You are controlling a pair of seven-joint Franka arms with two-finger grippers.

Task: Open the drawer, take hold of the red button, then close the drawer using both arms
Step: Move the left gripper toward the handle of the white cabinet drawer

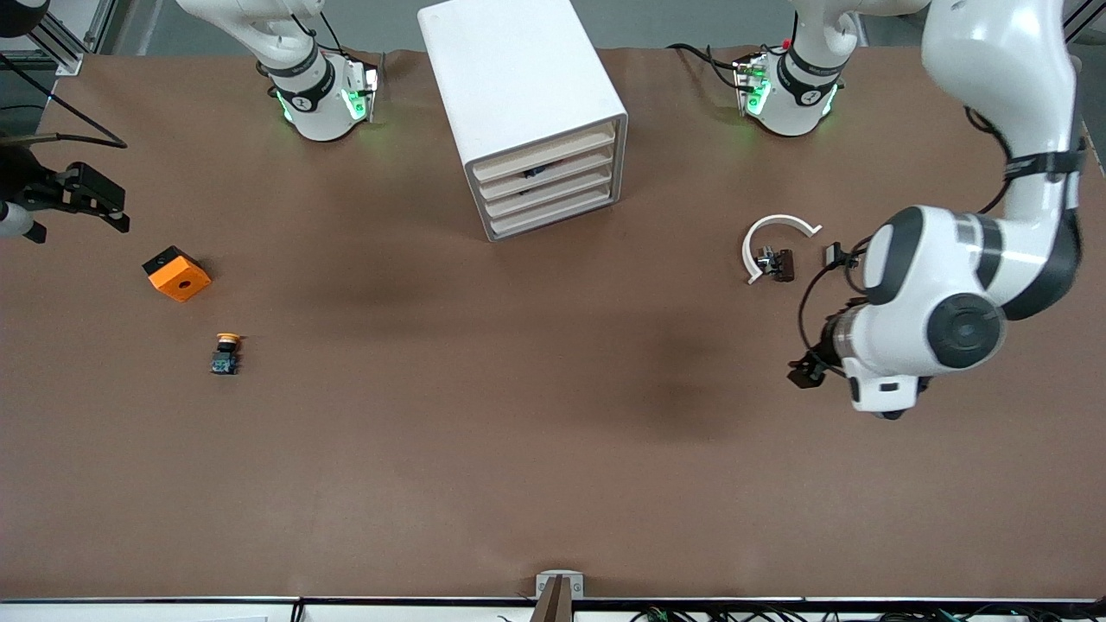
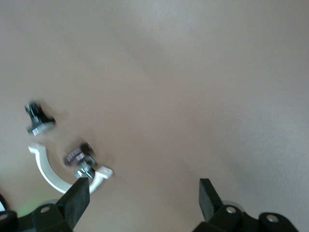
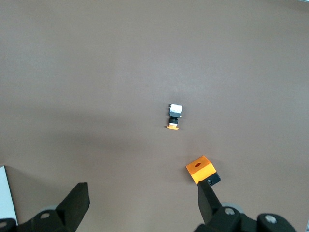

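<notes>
Front view, boxy white cabinet (image 1: pixel 524 95), four beige-edged drawers; both grippers open

The left gripper (image 2: pixel 140 200) is held open above the table, arm bent at the elbow; the right gripper (image 3: pixel 143 203) is likewise held open.

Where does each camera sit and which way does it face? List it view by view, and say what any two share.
Front view: high across the table, facing the bases; shows both arms, the cabinet, all four drawers shut.
Left wrist view: on the left arm, looking down past the open left gripper at the white curved part.
Right wrist view: looking down past the open right gripper at the orange block and yellow-capped switch.
Shared: front view also shows that block, switch and curved part.
</notes>
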